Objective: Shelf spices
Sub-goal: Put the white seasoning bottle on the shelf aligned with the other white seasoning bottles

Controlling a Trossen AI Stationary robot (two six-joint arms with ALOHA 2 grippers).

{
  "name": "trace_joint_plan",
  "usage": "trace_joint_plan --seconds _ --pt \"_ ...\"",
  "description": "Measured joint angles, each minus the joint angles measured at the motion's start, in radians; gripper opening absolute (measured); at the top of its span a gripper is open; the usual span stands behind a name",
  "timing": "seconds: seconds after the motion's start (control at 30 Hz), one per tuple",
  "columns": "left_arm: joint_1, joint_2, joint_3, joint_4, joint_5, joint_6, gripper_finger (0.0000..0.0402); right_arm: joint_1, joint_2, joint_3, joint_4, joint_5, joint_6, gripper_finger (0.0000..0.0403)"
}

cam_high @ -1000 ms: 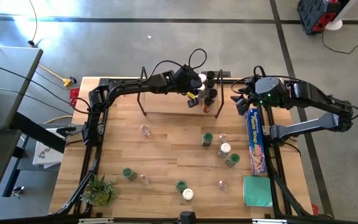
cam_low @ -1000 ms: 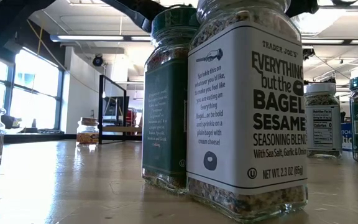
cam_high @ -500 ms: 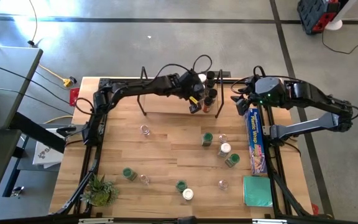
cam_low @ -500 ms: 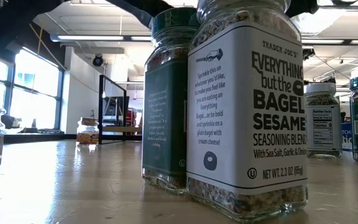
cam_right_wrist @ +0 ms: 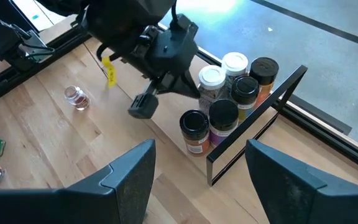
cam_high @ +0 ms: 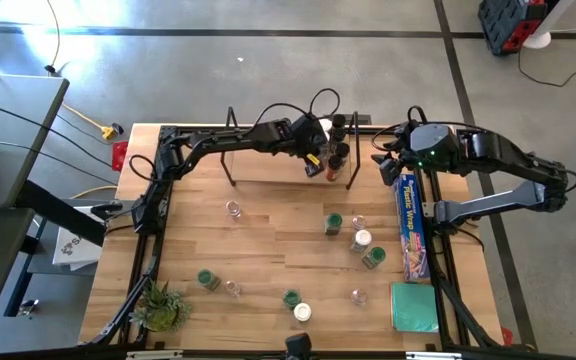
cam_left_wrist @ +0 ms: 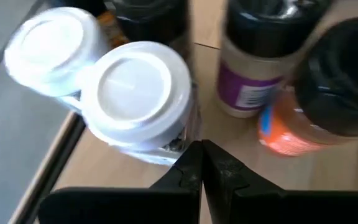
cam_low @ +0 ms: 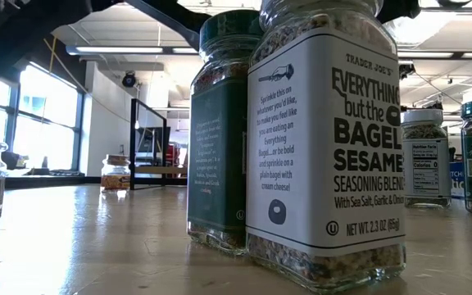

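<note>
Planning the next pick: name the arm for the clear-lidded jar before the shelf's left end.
Left. The clear-lidded jar stands upright; the left hand is nearer at the shelf, the right hand beyond the shelf's far end.

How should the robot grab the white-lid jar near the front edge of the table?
Come straight down on the white-lid jar and pinch it just below the lid, fingers turned so neither meets the green-lid jar close beside it. It stands upright, its round lid facing up.

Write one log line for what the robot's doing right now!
left gripper: shut, empty, by shelf jars | right gripper: open, waiting | loose jars: on table
</note>
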Motion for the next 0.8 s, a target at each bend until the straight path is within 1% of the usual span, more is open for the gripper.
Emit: trace_joint_plan --seconds 0.07,0.23,0.43,0.53,0.6,0.7,0.8 --pt "0.007 0.000 0.000 0.001 -0.017 0.000 0.0003 0.000 0.000 0.000 0.000 0.000 0.000 0.0243" --pt "0.018 0.000 0.000 -0.005 -0.012 -0.019 0.0003 0.000 0.000 0.000 0.000 0.000 0.000 0.0243" --pt "0.012 -0.030 0.003 -0.117 -0.005 -0.081 0.0003 0.000 0.000 0.000 0.000 0.000 0.000 0.0243" --pt "0.015 -0.036 0.003 -0.158 -0.056 -0.149 0.0003 0.000 0.000 0.000 0.000 0.000 0.000 0.0243" --pt "0.026 -0.034 0.003 -0.152 -0.073 -0.182 0.0003 0.000 0.000 0.000 0.000 0.000 -0.001 0.0243" --pt "0.043 -0.026 0.005 -0.077 -0.047 -0.216 0.0003 0.000 0.000 0.000 0.001 0.000 -0.005 0.0243" --pt "0.052 -0.017 0.004 -0.059 -0.033 -0.236 0.0003 0.000 0.000 0.000 0.000 0.000 -0.004 0.0243"
